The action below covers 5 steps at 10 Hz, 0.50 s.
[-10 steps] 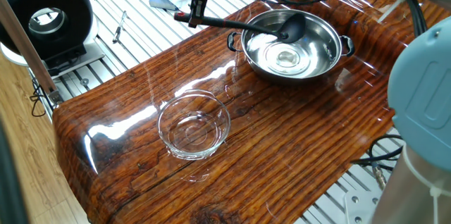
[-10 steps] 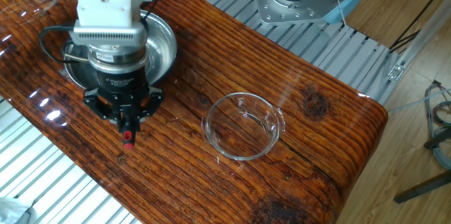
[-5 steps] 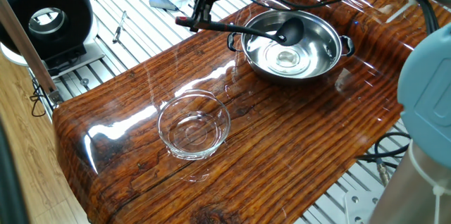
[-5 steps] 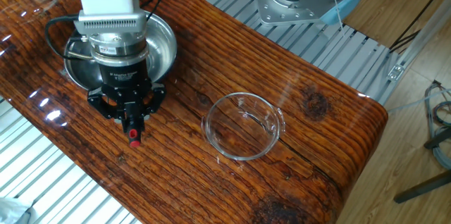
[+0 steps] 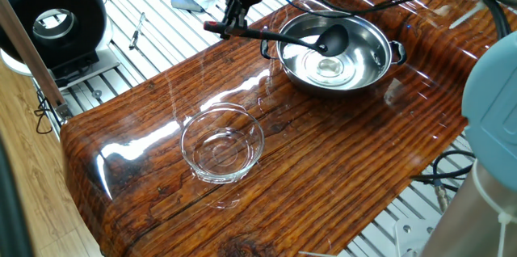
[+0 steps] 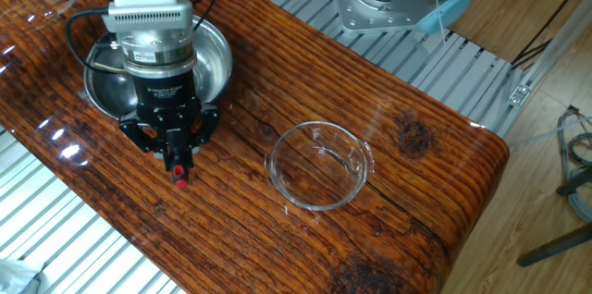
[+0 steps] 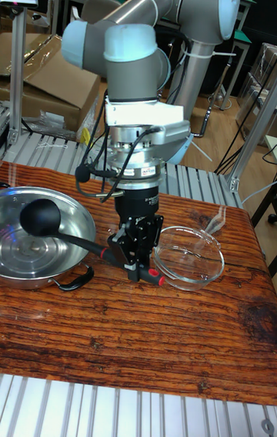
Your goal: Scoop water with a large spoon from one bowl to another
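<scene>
Jaws clamp the ladle [image 7: 46,221] handle (scoop above the steel bowl [image 7: 23,252]).

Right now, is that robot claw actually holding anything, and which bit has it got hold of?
Yes. The gripper is closed on the black ladle, pinching the far end of its long handle near the red tip, while the scoop hangs over the steel bowl.

Your arm is reaching down, gripper [image 7: 137,261] clamped on the large spoon [image 7: 77,235] handle.

Your wrist points down at a tilt in the tall fixed view, cables looping round the flange, upper links arching behind and above it. Gripper [image 6: 178,158] black fingers are pinched together on the handle near its red-tipped end. In one fixed view your gripper [image 5: 233,16] sits at the top edge, only the lower wrist showing. The scoop end hangs out to one side of your gripper, roughly level.
</scene>
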Available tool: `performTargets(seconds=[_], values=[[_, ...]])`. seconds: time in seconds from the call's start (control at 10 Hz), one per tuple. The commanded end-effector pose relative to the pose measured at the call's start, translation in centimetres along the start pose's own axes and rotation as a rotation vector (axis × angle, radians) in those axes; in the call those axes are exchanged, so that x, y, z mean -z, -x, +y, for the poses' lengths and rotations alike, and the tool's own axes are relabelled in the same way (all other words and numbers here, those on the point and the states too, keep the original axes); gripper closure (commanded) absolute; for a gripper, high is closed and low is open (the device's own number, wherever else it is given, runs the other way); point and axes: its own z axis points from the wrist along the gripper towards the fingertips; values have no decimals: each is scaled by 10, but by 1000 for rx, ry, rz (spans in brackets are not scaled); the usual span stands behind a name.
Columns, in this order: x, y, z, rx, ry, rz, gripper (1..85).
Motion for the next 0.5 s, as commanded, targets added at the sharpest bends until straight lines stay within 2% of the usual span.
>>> performTargets(seconds=[0.0, 0.4], values=[[0, 1, 4, -18, 15, -61, 847], [-4, 0, 10, -38, 38, -101, 847]])
